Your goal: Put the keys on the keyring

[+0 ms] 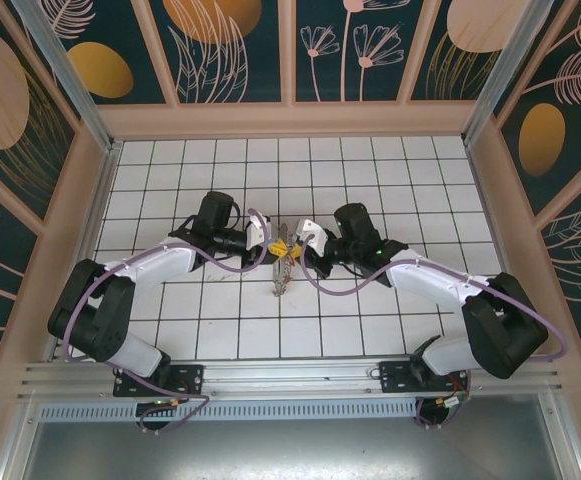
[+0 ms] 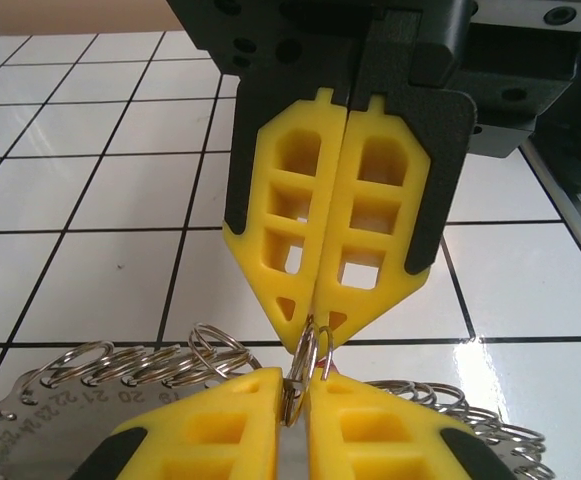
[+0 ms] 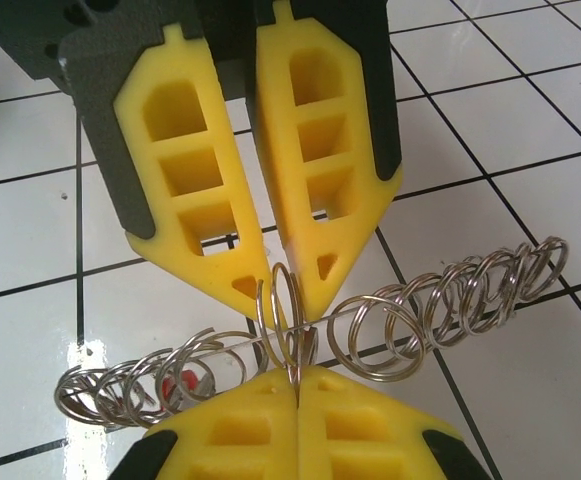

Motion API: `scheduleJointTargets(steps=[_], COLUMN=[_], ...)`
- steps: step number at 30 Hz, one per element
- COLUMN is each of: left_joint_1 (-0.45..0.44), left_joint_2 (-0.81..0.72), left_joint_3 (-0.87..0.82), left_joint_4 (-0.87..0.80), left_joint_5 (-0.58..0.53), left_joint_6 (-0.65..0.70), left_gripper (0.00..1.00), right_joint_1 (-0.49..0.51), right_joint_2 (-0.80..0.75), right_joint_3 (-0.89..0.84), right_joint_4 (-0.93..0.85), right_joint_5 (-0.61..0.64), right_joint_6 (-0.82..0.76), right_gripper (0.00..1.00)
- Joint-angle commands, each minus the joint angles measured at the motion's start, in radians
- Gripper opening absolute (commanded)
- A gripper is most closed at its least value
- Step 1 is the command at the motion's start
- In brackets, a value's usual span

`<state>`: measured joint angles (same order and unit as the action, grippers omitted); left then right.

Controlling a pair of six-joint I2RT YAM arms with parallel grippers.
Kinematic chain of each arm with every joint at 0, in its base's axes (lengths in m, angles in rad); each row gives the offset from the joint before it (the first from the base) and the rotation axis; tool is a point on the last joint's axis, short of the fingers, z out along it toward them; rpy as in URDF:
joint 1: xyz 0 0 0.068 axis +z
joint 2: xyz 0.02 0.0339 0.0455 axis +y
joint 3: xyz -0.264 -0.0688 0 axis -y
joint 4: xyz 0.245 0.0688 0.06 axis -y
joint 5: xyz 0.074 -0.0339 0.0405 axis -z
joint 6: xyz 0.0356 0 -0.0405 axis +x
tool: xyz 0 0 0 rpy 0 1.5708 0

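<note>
Pinching, right gripper [image 3: 297, 375]: jaws pressed together on one small ring of the keyring [image 3: 440, 310].
Left gripper [image 3: 282, 293]: jaws slightly parted, a ring loop between the tips; whether it grips is unclear.
Keyring place: middle of the tiled floor [image 1: 370, 320], between both grippers' tips.
Left wrist view: stamped numbers on the hoop's flat band.
Right wrist view: red bit [image 3: 180, 385] behind the left loops, too hidden to name.

Keyring [image 1: 280, 278]: middle of the tiled table [image 1: 390, 170], between the two arms, extending toward the near edge. Left gripper [image 1: 274, 243] on its left, right gripper [image 1: 296, 248] on its right, tips facing, the keyring's rim between them. Key [image 3: 178, 384]: none visible among the rim's small rings.
</note>
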<state>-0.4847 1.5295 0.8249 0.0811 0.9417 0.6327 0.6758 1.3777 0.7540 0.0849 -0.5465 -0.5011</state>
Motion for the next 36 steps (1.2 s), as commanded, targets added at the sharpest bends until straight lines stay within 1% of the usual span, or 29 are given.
scheduleJointTargets(steps=[1, 16, 18, 20, 22, 23, 26, 29, 33, 36], left_joint_1=[-0.009, -0.028, -0.029, -0.029, -0.029, -0.029, -0.029, -0.029, -0.028, -0.029], left_joint_2=[-0.012, -0.017, -0.016, -0.017, -0.020, -0.024, -0.040, -0.057, -0.071, -0.069], left_joint_3=[0.022, 0.083, 0.088, 0.088, 0.088, 0.081, 0.050, 0.016, -0.019, -0.028], left_joint_4=[-0.041, -0.143, -0.153, -0.152, -0.143, -0.124, -0.037, 0.053, 0.154, 0.187], left_joint_5=[-0.007, -0.066, -0.063, -0.066, -0.059, -0.054, -0.030, 0.022, 0.084, 0.113], left_joint_6=[0.036, 0.092, 0.096, 0.094, 0.093, 0.081, 0.027, -0.028, -0.085, -0.100], left_gripper=[0.16, 0.20, 0.13, 0.12, 0.01, 0.00, 0.00, 0.00, 0.00, 0.00], right_joint_1=[0.019, 0.027, 0.028, 0.030, 0.030, 0.030, 0.027, 0.008, -0.019, -0.019], right_joint_2=[0.003, 0.009, 0.009, 0.008, 0.006, 0.004, 0.001, -0.003, -0.011, -0.015], right_joint_3=[0.062, 0.075, 0.076, 0.078, 0.079, 0.077, 0.058, 0.023, -0.020, -0.029], right_joint_4=[0.036, 0.020, 0.018, 0.019, 0.020, 0.018, 0.007, 0.021, 0.068, 0.086], right_joint_5=[-0.021, -0.010, -0.010, -0.010, -0.011, -0.008, 0.010, 0.018, -0.036, -0.052], right_joint_6=[-0.022, -0.014, -0.011, -0.009, -0.007, -0.006, -0.014, -0.001, 0.032, 0.042], right_gripper=[0.00, 0.00, 0.00, 0.00, 0.00, 0.00, 0.00, 0.00, 0.00, 0.00])
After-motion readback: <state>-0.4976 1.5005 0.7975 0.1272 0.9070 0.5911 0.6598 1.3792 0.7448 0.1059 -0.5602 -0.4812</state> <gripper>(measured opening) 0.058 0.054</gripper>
